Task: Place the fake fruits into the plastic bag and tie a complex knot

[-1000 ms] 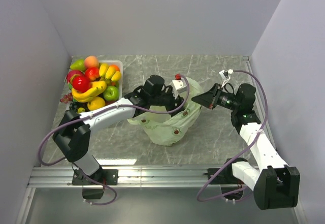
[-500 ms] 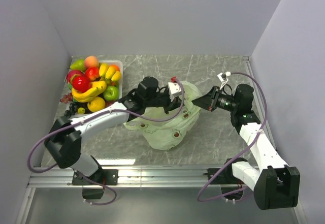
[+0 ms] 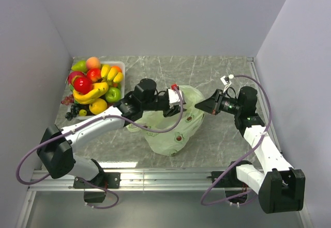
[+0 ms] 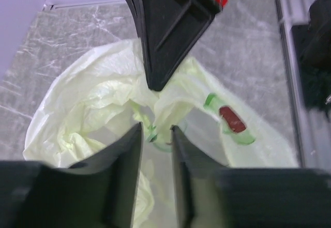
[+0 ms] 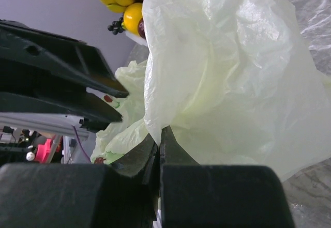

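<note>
Surface: grey, marble-patterned, walled in by pale panels on three sides.
Plastic bag: lay crumpled near the middle of the surface, pale green and translucent, with its upper film drawn up between the two arms. Small red and green printed marks showed on its side.
Fake fruits: heaped together at about 10 o'clock from the bag, well apart from it. Yellow bananas, red and green apples, a peach and dark grapes could be told.
Tray: a pale rectangular one in the far left corner, holding most of the heap. The grapes spilled over its near edge.
Left end effector: hung over the bag's 12 o'clock edge, pointing nearly sideways toward the right one. Its jaws stood a narrow way apart with bag film showing in the gap, and no firm pinch could be made out.
Right end effector: sat at the bag's 2 o'clock edge, jaws pressed together on a fold of the film, which rose from the tips in a broad sheet.
Arms: the two tips were just beside each other above the bag, the right one's black wedge pointing at the left one's gap.
</note>
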You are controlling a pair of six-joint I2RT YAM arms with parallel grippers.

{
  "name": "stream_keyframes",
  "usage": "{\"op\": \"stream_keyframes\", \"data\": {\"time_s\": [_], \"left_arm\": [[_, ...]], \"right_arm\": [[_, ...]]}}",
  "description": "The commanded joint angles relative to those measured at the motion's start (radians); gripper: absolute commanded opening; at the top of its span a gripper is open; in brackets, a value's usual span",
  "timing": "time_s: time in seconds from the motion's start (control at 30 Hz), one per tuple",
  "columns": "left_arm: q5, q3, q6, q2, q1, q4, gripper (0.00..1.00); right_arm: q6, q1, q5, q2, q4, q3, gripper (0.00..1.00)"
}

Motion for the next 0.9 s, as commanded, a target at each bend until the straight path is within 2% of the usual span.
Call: {"op": "stream_keyframes", "data": {"time_s": [0.0, 0.03, 0.07, 0.1, 0.2, 0.33, 0.43, 0.47, 0.5, 0.53, 0.6, 0.7, 0.87], "left_arm": [[-0.009, 0.022, 0.093, 0.021, -0.006, -0.058, 0.41], [-0.005, 0.013, 0.130, 0.020, -0.006, -0.081, 0.45], [0.000, -0.013, 0.147, 0.011, -0.006, -0.078, 0.55], [0.004, -0.026, 0.162, 0.011, -0.010, -0.070, 0.60], [-0.014, -0.046, 0.201, 0.031, -0.017, -0.040, 0.69], [-0.053, -0.021, 0.218, 0.086, -0.019, 0.008, 0.68], [-0.039, 0.015, 0.221, 0.121, -0.019, 0.017, 0.54], [-0.033, 0.023, 0.218, 0.126, -0.019, 0.022, 0.40], [-0.033, 0.029, 0.213, 0.126, -0.019, 0.033, 0.33], [-0.033, 0.038, 0.203, 0.117, -0.020, 0.036, 0.16], [-0.045, 0.046, 0.196, 0.095, -0.017, 0.031, 0.03], [-0.027, 0.040, 0.186, 0.023, -0.006, 0.027, 0.00], [-0.003, 0.011, 0.189, -0.080, -0.005, 0.011, 0.00]], "right_arm": [[0.016, 0.003, -0.051, -0.030, 0.044, 0.015, 0.00], [0.025, 0.001, -0.056, -0.030, 0.054, 0.009, 0.00], [0.051, 0.003, -0.068, -0.032, 0.080, 0.005, 0.00], [0.065, 0.003, -0.073, -0.032, 0.094, -0.001, 0.00], [0.123, 0.003, -0.091, -0.035, 0.146, -0.011, 0.00], [0.146, 0.003, -0.105, -0.038, 0.152, -0.013, 0.00], [0.142, 0.003, -0.108, -0.036, 0.134, -0.021, 0.00], [0.136, 0.004, -0.106, -0.036, 0.126, -0.025, 0.00], [0.125, 0.004, -0.100, -0.036, 0.111, -0.030, 0.00], [0.101, 0.004, -0.085, -0.036, 0.086, -0.031, 0.00], [0.052, 0.003, -0.059, -0.036, 0.033, -0.028, 0.00], [-0.033, 0.004, -0.027, -0.038, -0.037, -0.021, 0.00], [-0.042, 0.004, 0.001, -0.024, -0.027, -0.013, 0.00]]}}
